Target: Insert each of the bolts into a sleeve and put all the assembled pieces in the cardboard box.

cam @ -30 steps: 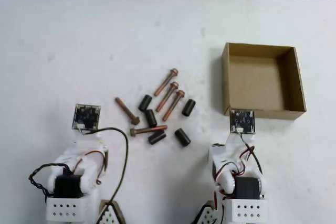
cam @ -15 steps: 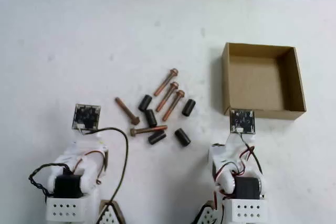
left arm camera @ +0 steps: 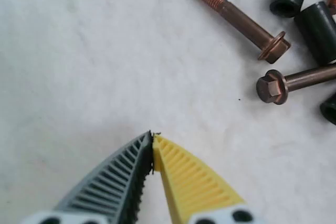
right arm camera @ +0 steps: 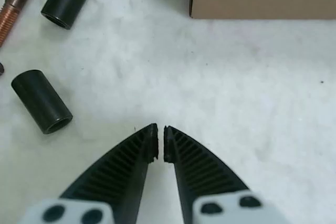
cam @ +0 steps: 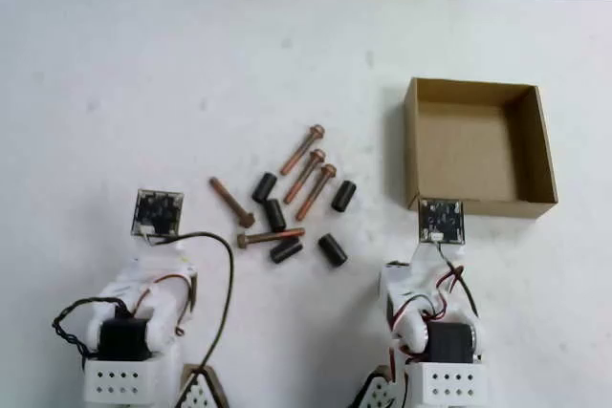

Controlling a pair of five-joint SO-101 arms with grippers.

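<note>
Currently the bolts (cam: 308, 176) and sleeves (cam: 263, 186) lie loose on the surface (cam: 143, 64), left of the empty cardboard box (cam: 478, 205). Expect rigid, smooth, roll-prone parts: grip bolts mid-shank, sleeves across the barrel. Fingers (left arm camera: 184, 182) of the left gripper (left arm camera: 153, 139) and right gripper (right arm camera: 160, 142) are closed, holding nothing.

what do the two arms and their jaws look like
Both arms have white plastic bodies with black motors and small square dark circuit boards at the wrist. The left arm trails a black cable and has ribbed jaws, one grey, one yellow. The right arm carries red and black wires; its ribbed jaws are both black.
</note>
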